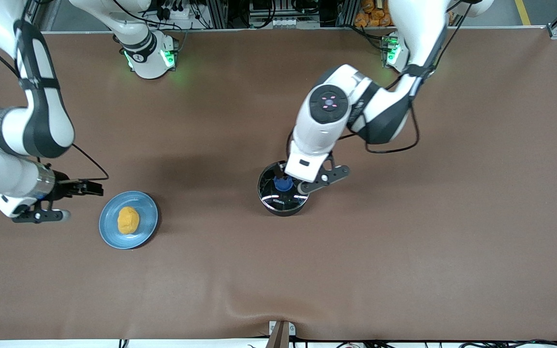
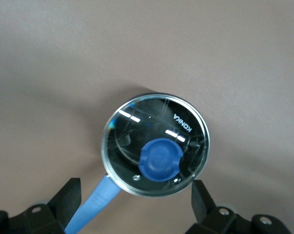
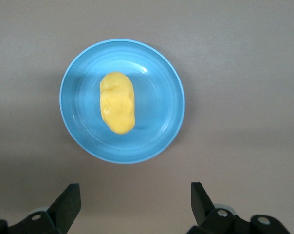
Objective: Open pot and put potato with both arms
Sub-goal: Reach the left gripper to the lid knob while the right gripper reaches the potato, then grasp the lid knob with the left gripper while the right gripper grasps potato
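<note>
My left hand hangs well above the pot, with its fingers spread wide and nothing in them. The lid is on the pot. It is clear glass, so I think it is hard, smooth and easy to break if it drops. The blue knob in the middle of the lid is right under this hand, and that is the spot I would pinch. It looks small and round, so a slack squeeze could let it slide out. The long blue handle pokes out under the hand too.

My right hand is over the table, just beside the plate, also wide open and holding nothing. The potato lies on that plate. It looks light, firm and lumpy, so I would grip it across its thin middle. It may roll a bit.
</note>
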Controlling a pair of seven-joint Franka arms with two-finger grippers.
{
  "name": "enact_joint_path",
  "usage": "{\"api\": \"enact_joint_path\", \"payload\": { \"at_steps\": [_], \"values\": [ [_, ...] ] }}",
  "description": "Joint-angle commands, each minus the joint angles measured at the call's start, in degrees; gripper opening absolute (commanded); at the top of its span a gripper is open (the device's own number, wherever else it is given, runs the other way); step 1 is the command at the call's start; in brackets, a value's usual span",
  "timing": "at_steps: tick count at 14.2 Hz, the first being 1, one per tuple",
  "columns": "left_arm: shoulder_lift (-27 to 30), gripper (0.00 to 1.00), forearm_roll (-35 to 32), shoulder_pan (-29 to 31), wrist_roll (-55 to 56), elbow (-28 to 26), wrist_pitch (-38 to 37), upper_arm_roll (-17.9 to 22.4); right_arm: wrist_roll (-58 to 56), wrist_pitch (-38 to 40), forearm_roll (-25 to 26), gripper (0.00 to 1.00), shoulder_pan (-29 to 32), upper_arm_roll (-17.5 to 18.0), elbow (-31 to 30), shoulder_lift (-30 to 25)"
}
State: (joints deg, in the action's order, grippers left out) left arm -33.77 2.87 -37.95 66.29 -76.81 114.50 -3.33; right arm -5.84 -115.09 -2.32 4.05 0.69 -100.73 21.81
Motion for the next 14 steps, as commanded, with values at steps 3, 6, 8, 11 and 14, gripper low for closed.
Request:
{"api": "enact_joint_path", "payload": {
  "at_steps": [3, 6, 8, 11, 14],
  "values": [
    [-5.3, 1.00, -0.2, -5.1, 12.9, 3.6, 2.6, 3.4, 3.9, -4.4, -5.0, 1.00, -0.4, 0.6, 0.8, 5.1],
    [-6.0, 1.00, -0.2, -5.2, 16.8, 3.5, 3.1, 3.4, 7.1, -9.2, -5.6, 1.00, -2.0, 0.6, -0.3, 7.6],
    [-7.1, 1.00, -0.3, -5.3, 16.6, 3.4, 4.3, 3.4, 7.9, -14.0, -5.6, 1.00, -3.0, 0.6, -2.1, 8.9],
    [-7.5, 1.00, -0.4, -5.2, 13.8, 3.3, 4.4, 3.3, 7.8, -16.7, -5.6, 1.00, -3.1, 0.6, -2.0, 10.8],
    [-8.2, 1.00, -0.3, -5.2, 9.0, 3.3, 4.4, 3.3, 7.7, -18.2, -5.5, 1.00, -2.8, 0.5, -2.1, 11.7]
  ]
}}
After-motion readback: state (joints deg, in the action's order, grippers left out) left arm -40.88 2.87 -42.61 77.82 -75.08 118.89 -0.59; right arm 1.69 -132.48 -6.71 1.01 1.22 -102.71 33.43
